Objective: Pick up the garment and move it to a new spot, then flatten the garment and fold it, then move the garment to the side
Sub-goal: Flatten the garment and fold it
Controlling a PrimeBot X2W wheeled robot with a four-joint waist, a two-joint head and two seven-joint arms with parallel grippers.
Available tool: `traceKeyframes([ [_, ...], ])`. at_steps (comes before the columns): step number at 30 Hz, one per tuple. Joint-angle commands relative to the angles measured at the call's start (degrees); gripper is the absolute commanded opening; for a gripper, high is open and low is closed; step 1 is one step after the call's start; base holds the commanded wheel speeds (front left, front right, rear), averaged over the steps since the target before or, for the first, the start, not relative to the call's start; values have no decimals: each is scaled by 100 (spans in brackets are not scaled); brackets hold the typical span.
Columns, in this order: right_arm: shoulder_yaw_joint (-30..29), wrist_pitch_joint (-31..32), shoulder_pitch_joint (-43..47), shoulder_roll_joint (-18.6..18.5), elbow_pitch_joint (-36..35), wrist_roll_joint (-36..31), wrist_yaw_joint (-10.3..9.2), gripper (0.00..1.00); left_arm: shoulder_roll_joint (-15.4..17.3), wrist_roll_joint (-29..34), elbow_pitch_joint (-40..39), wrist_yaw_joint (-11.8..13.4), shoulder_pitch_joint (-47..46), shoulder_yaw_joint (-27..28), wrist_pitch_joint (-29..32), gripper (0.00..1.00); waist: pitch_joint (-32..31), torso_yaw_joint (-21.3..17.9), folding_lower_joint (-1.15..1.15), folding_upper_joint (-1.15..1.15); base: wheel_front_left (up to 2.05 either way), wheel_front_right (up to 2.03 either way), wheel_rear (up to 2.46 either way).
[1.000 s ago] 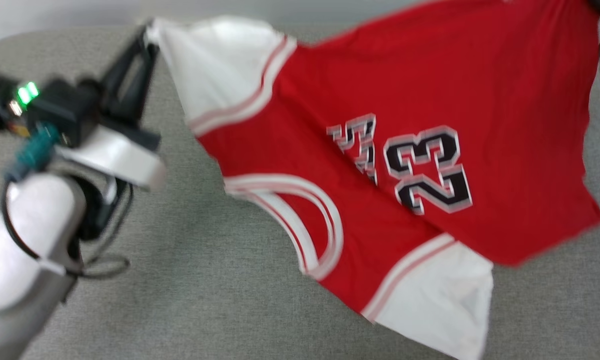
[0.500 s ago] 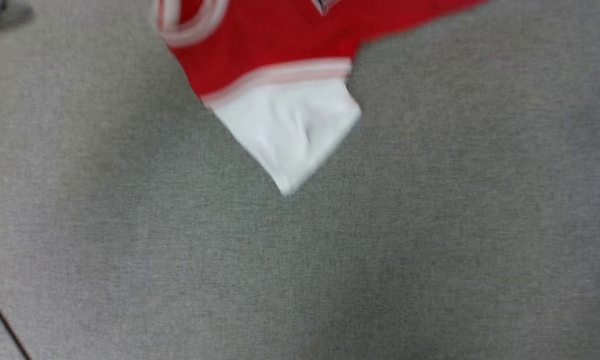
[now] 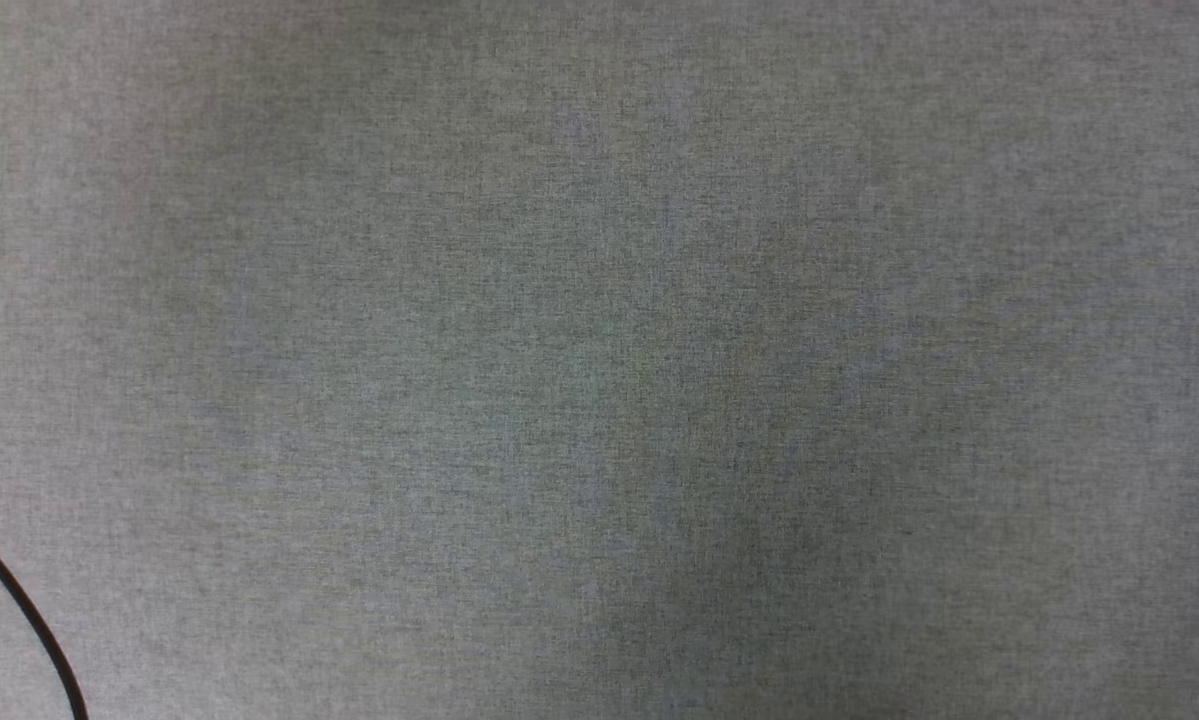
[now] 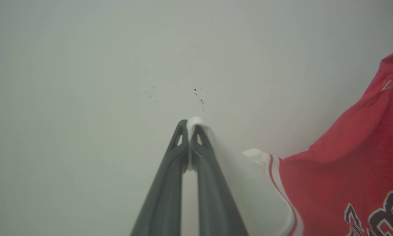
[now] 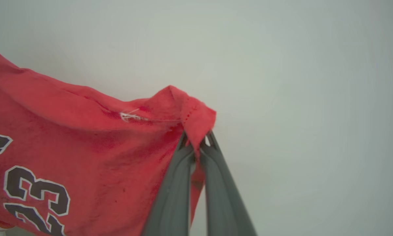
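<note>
left hand (image 4: 189,127) and right hand (image 5: 197,137) are pinching separate corners of the garment (image 5: 85,137), apparently spreading it for laying flat.

The jersey (image 4: 347,170) is held spread between both claws: a sleeve tip is pinched in the left claw (image 4: 189,126), an opposite corner in the right claw (image 5: 198,139). A cable (image 3: 19,603) is seen at the desk's (image 3: 599,360) lower left.

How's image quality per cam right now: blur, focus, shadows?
Head view: grey cloth surface sharp, weave visible, soft mottled shadow at centre and bottom. Left wrist view: left gripper crisp, garment slightly soft, even light, darker corners. Right wrist view: right gripper and the garment's lettering clear, colours a bit washed, no glare.
</note>
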Motion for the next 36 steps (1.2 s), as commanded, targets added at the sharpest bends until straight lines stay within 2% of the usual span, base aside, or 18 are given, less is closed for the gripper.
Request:
traceKeyframes([
  [1,75,-81,-94,62,122,21,-4,0,-30,-5,30,43,-3,-24,-11,0,30,22,-1,0,0,0,0],
  [10,596,-498,474,152,580,336,-4,0,24,-154,-155,210,937,-129,-105,0,4,7,-1,0,0,0,0],
  [16,886,-916,1351,301,781,746,-4,0,63,-335,-317,286,1921,-296,-57,0,-288,-72,-1,0,0,0,0],
  [21,1152,-1216,2249,401,797,1111,-4,0,123,-539,-269,365,2898,-365,-276,0,-641,-146,-1,0,0,0,0],
  [29,1645,-1534,3825,186,496,1746,-4,0,235,-895,-354,520,4721,-436,-590,0,-1378,-206,-1,0,0,0,0],
  [30,1645,-1534,3825,186,496,1746,-4,0,235,-895,-354,520,4721,-436,-590,0,-1378,-206,-1,0,0,0,0],
  [36,1985,-1583,4936,-208,69,2154,-4,0,322,-1048,-733,675,6101,-612,-672,0,-1887,-206,-1,0,0,0,0],
])
